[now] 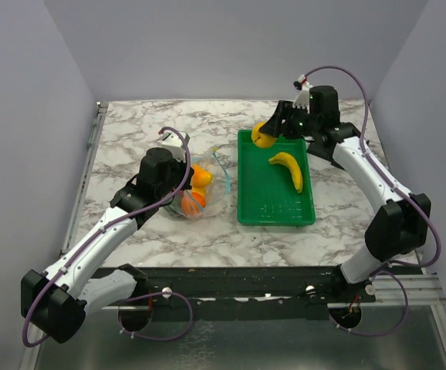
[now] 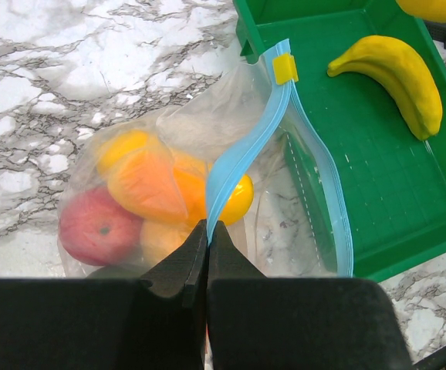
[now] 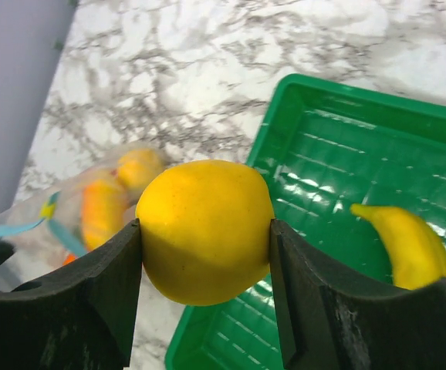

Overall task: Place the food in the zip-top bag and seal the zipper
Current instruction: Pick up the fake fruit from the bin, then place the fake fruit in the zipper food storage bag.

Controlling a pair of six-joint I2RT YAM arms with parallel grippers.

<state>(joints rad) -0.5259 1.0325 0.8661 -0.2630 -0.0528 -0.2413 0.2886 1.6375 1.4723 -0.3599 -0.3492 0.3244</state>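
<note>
Bag (image 2: 130, 146) is found nearest, on the table (image 1: 146, 131) just left of the tray (image 1: 273, 212), with orange fruits (image 2: 153, 185) and a red one (image 2: 99, 227) inside. Its zipper (image 2: 246, 146) is pinched by the left gripper (image 2: 207, 227), whose jaws are closed together on one blue lip. The other lip is seen lying apart toward the tray, so the mouth is judged open on that side. The long axis of the zipper runs away from the bases. Farther, a banana (image 1: 288, 169) lies in the tray. Farthest, a yellow fruit (image 3: 204, 204) is clamped by the right gripper (image 3: 204, 231) above the tray's far left corner, and from there the mouth lies leftward and nearer.
</note>
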